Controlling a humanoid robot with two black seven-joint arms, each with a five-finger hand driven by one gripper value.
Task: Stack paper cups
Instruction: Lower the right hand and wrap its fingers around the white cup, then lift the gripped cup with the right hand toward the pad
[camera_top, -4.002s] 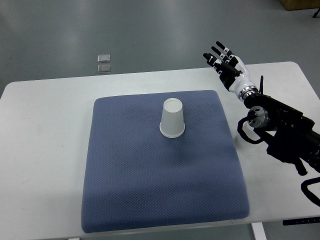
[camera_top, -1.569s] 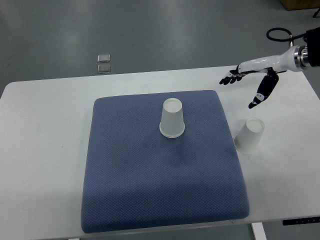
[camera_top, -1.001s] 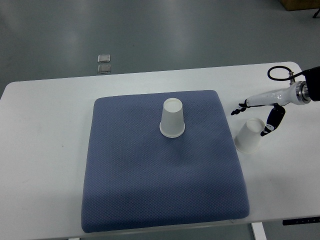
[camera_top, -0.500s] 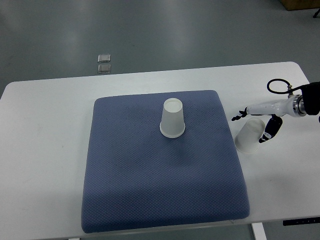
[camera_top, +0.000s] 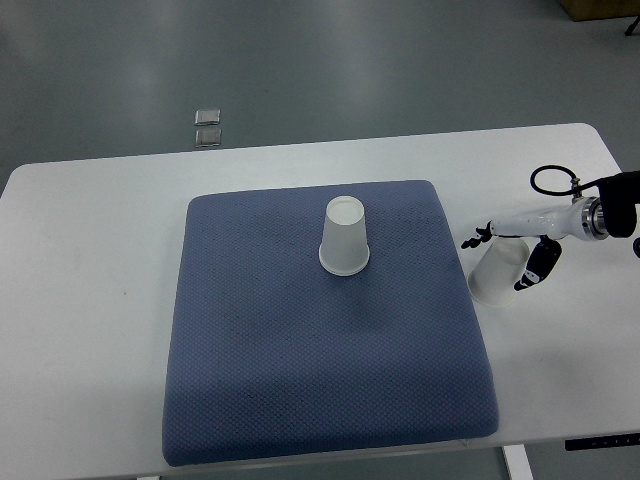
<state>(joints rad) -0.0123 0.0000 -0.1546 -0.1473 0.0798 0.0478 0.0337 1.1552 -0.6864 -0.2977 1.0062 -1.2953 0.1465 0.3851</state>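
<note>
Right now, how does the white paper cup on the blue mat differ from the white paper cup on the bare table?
The white paper cup on the blue mat stands free; the white paper cup on the bare table sits off the blue mat, with the right robot hand straddling it. Both are white and upside down.

The right hand (camera_top: 510, 243) leaves most of the outer cup's (camera_top: 497, 274) top in view — arm cut off.

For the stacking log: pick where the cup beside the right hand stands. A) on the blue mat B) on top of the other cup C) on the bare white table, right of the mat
C: the cup stands on the white table, just off the right edge of the blue mat, with the right hand straddling it.
</note>
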